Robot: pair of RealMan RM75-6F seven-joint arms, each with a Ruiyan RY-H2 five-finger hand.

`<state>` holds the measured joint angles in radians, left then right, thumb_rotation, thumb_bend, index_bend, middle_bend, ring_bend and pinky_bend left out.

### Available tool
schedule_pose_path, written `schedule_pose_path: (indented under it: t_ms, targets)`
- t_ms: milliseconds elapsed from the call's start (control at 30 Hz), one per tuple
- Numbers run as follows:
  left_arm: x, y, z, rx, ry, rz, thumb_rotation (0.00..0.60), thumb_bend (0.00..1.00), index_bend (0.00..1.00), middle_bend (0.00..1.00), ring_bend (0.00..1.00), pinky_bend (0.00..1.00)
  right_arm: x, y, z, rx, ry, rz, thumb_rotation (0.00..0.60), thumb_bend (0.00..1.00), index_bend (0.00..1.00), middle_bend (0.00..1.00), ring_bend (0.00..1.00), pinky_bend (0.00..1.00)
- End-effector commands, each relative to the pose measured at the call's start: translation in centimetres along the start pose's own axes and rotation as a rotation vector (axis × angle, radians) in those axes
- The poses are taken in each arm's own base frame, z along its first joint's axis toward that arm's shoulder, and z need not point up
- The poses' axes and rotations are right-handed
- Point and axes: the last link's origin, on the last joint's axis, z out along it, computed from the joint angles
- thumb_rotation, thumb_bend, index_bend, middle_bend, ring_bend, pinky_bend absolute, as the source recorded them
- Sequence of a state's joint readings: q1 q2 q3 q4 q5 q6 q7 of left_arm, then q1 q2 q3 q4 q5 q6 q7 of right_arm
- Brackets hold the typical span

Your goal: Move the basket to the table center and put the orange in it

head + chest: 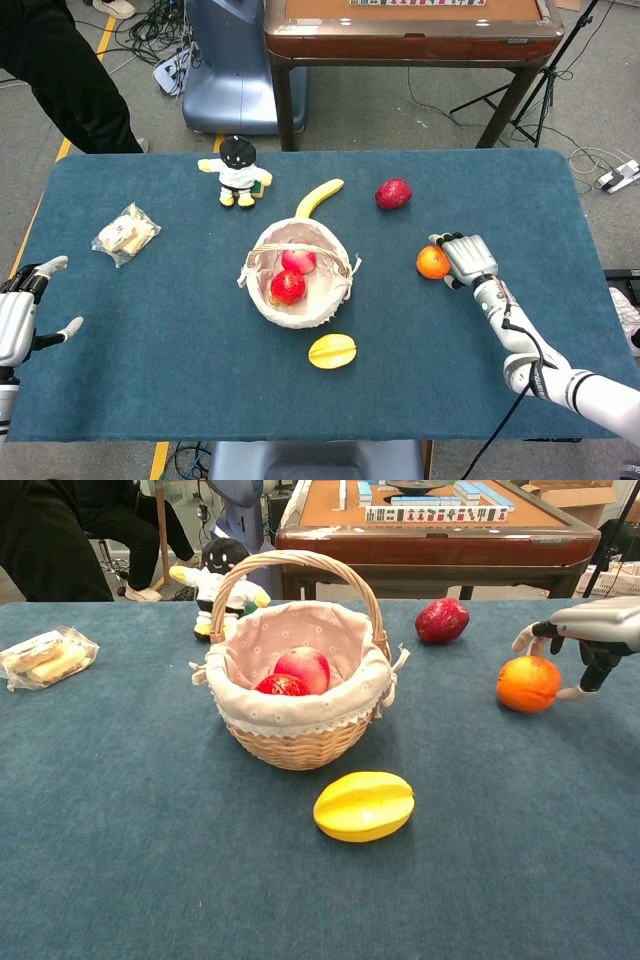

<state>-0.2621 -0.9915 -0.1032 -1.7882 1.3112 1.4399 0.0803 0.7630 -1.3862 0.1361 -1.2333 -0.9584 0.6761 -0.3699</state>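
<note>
- Basket (297, 275) sits about mid-table; we're on the orange step.
- Orange (528, 683) on the cloth, right of the basket.
- Right hand (466, 258) beside it, fingers spread, no grip yet.
- Left hand (20, 318) spread, holding nothing.
- Next: close on the orange, lift over the rim.

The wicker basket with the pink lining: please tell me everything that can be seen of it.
The round woven wicker basket stands upright near the middle of the blue table. It has one arched handle and a pale pink cloth lining with a lace edge folded over its rim, tied at the sides. Inside lie two fruits, a red one and a pinkish red one. A yellow star-shaped fruit lies just in front, apart from it. No hand touches the basket.
</note>
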Motion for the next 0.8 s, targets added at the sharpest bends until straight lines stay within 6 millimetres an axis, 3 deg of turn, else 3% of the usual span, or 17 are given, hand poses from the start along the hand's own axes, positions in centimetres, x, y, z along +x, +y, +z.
schedule_pose_path:
  t_ms: [33,200,500,800]
  targets:
    - [-0.1,0.0,0.0,-0.001,-0.003,0.000,0.600,0.20,0.20,0.23,0.17,0.27,-0.1,-0.6,0.0,0.025,0.013,-0.003,0.600,0.42,0.32,0.30,0.29,0.52]
    - [-0.3,-0.1,0.1,0.004,-0.008,0.000,0.600,0.20,0.20,0.23,0.17,0.27,0.6,-1.3,-1.8,0.093,0.052,0.024,0.600,0.45,0.40,0.35,0.35,0.61]
    - [-0.4,0.1,0.1,-0.001,-0.010,-0.008,0.600,0.20,0.20,0.23,0.17,0.27,3.9,-2.4,-8.1,0.258,0.098,0.173,0.600,0.45,0.41,0.37,0.37,0.63]
    - [-0.3,0.4,0.0,-0.010,-0.006,-0.012,0.600,0.21,0.20,0.23,0.17,0.27,5.9,-6.3,-11.0,0.466,0.108,0.308,0.600,0.44,0.41,0.37,0.37,0.63]
